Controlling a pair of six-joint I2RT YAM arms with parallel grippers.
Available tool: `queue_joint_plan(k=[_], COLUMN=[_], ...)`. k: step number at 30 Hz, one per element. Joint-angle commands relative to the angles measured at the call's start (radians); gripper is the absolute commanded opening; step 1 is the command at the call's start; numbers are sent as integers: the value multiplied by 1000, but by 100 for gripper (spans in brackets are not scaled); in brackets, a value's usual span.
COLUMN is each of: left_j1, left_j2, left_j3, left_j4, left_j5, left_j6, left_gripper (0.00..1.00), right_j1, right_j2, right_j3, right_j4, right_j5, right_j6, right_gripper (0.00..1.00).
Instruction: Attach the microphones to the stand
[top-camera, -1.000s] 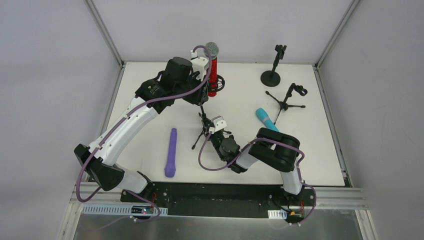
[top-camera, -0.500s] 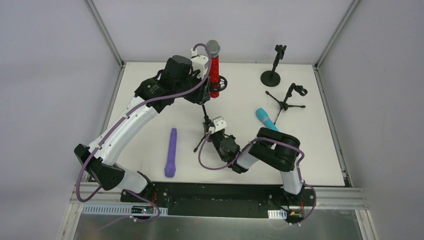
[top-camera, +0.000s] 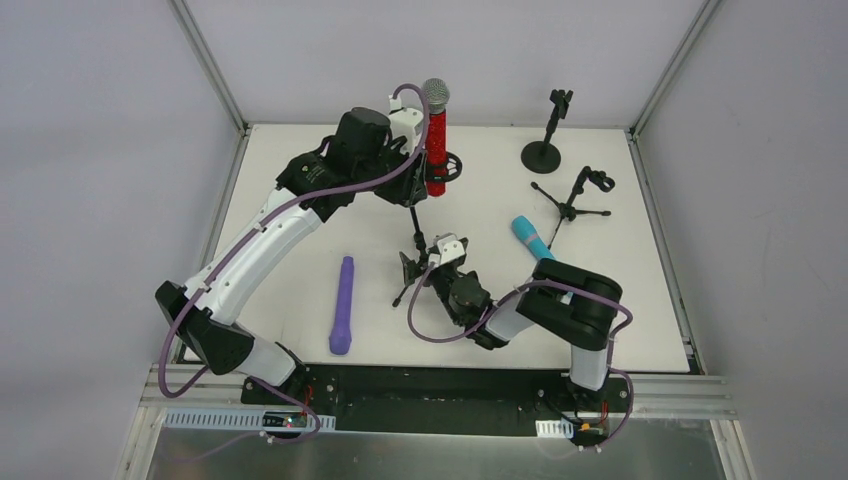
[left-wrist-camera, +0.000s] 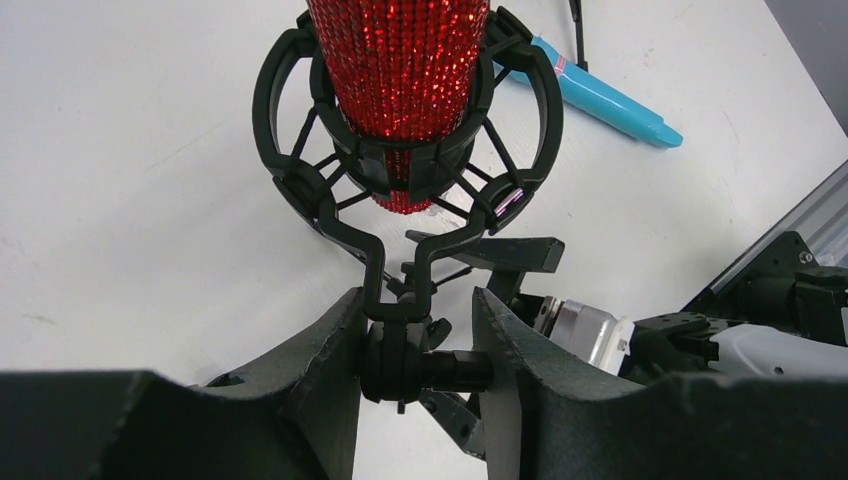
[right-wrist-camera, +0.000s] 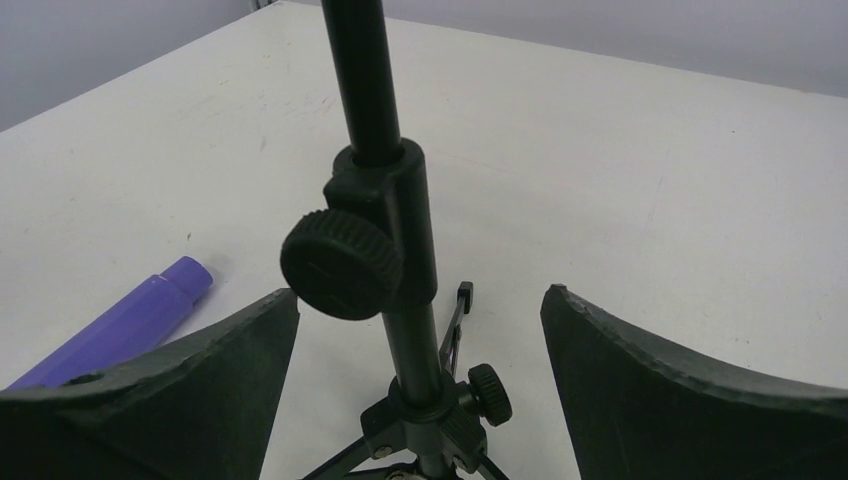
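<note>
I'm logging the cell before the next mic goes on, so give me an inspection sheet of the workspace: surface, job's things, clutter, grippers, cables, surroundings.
Surface: white table, lightly scuffed.
Job's things: red microphone upright in the shock mount of a tripod stand; cyan microphone and purple microphone lying loose; round-base stand and second tripod stand empty.
Clutter: nothing seen.
Grippers: left gripper shut on the shock mount's pivot; right gripper open, jaws either side of the tripod stand's pole, apart from it.
Cables: purple cable looped along each arm.
Surroundings: grey walls, metal frame posts.
</note>
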Motion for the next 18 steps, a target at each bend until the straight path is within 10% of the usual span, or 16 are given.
queue_joint_plan(k=[1,18], left_j1=[-1,-1], left_j2=[2,72], left_j3=[54,80], left_j4=[80,80], left_j5=[-36,-200], left_j6=[-1,8], left_gripper=[0,0], right_j1=[-2,-2], right_j2=[-72,-250], right_j3=[-11,-119], right_j4=[27,27], right_j5=[5,90], right_j6=[31,81], right_gripper=[96,99])
